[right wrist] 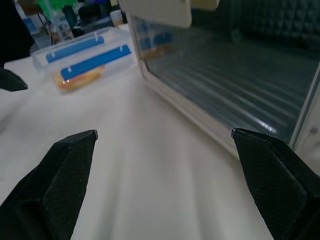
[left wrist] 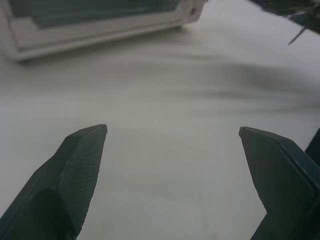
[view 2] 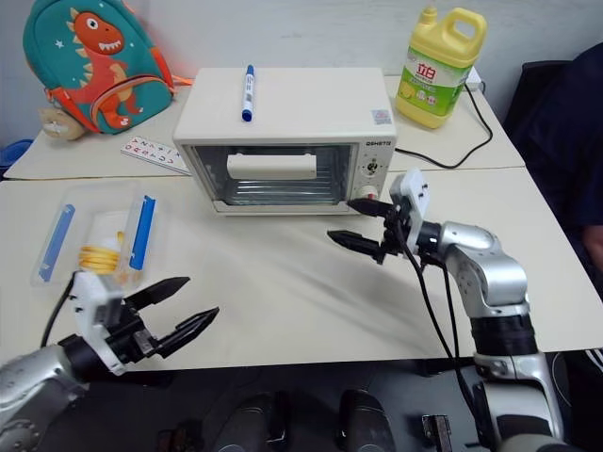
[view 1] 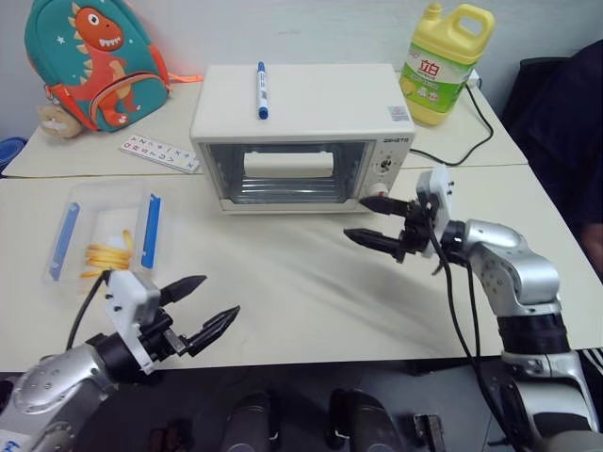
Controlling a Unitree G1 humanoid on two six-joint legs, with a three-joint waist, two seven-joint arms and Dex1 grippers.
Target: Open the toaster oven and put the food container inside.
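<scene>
The toaster oven point(view 1: 303, 137) sits shut at the back of the surface point(view 1: 301, 292), and the right gripper point(view 1: 375, 219) hovers just in front of its lower right corner by the knobs, jaws spread wide and holding nothing. The food container point(view 1: 105, 231) lies at the left of the surface, with the left gripper point(view 1: 203, 304) just nearer than it, likewise spread and empty.

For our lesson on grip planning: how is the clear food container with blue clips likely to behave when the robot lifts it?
The food container looks like thin, clear plastic, so probably light and fairly stiff. Its smooth walls may slip between narrow fingers. The loose yellow strips inside would likely slide if it tilts.
</scene>
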